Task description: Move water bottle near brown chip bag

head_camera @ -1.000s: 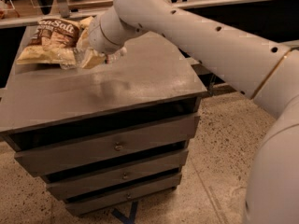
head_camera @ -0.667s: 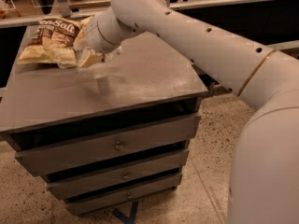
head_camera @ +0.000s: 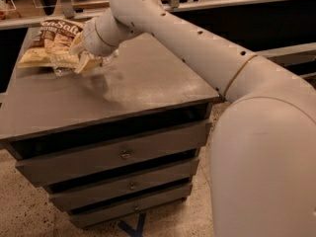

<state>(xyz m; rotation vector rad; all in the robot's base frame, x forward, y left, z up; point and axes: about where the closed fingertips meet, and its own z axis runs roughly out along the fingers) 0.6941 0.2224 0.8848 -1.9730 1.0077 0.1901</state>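
Only 1 camera view here. Compared with 1 second back, the gripper [head_camera: 88,63] has crept a bit toward 9 o'clock, so it now sits right at the lower edge of the brown chip bag [head_camera: 49,39], and the arm [head_camera: 197,38] has swung so its fat lower segment fills more of the 4 o'clock corner. The bag hasn't budged. The gripper looks closed on the water bottle [head_camera: 63,69]: clear ribbed plastic pokes out of it toward 8 o'clock and a glint shows on the 3 o'clock side too, with the bottle just touching or overlapping the bag's cream-yellow edge at the cabinet's 10 o'clock corner. The bag is crinkly and dark brown with white lettering. The arm is smooth, matte off-white tubing with a row of small dark holes. The cabinet top [head_camera: 148,83] is flat dull grey, above 3 grey drawers [head_camera: 123,154] with small metal knobs, on a speckled floor [head_camera: 29,201].
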